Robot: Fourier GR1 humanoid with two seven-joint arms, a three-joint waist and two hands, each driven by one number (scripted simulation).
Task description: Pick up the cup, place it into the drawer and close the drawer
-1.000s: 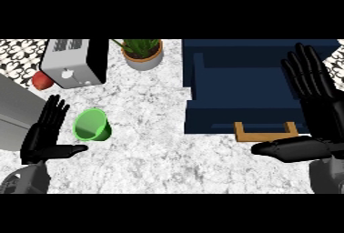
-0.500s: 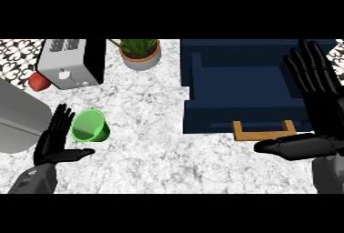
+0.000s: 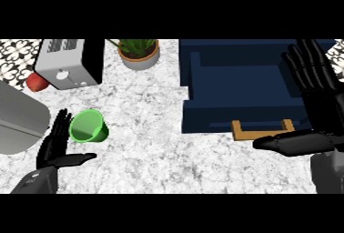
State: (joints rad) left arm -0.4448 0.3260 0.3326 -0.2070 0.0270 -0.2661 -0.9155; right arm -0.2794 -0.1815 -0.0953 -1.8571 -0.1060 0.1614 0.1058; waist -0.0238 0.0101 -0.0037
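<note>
Left hand (image 3: 57,148) has closed in on the cup (image 3: 88,126), fingers straight, possibly touching its rim. No grasp yet. Cup on counter (image 3: 154,150), drawer (image 3: 235,91) open. Right hand (image 3: 312,113) open, resting.

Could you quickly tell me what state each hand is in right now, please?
Left hand: open, fingers straight beside the green cup, holding nothing.
Right hand: open, holding nothing.

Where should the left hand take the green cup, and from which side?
The green cup seems to stand upright, its open mouth facing up, so a top-down pinch looks poor. Probably best to wrap fingers and thumb round its side wall, coming from the cup's left, where the open left hand already stands beside it. The right hand rests open over by the drawer.
</note>
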